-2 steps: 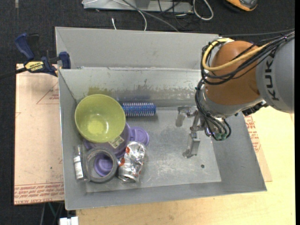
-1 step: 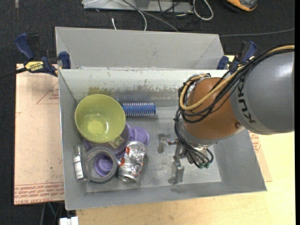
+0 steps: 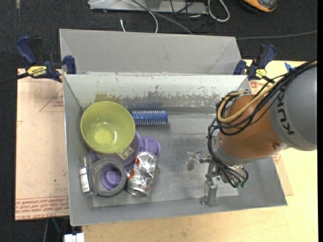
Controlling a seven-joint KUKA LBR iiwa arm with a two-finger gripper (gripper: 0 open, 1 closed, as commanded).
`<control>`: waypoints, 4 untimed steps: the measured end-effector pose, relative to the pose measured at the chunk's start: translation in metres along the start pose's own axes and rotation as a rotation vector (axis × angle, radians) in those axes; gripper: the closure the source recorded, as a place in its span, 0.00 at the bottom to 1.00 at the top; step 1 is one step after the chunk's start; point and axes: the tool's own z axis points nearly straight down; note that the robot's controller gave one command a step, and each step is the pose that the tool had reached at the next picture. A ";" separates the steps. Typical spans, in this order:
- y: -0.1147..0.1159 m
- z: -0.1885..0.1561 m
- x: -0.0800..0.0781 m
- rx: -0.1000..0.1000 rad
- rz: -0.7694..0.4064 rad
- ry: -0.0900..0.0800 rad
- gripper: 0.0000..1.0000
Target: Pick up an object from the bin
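The arm (image 3: 300, 110) reaches in, its orange-covered wrist (image 3: 247, 130) pointing downward.

A yellow-green bowl (image 3: 107, 127) sits mouth-up against a heap (image 3: 126, 170) at the bin's (image 3: 174, 183) left.

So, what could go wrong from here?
1. The gripper is over bare bin floor on the right, while the bowl, tape roll and foil are heaped on the left. A grasp here would probably come up empty.
2. It is close to the front wall and might scrape it.
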 end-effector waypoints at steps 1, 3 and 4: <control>0.066 0.041 -0.029 -0.007 -0.097 -0.011 0.00; 0.103 0.043 -0.050 -0.010 -0.088 -0.019 0.00; 0.054 0.043 -0.036 0.005 -0.062 -0.020 0.00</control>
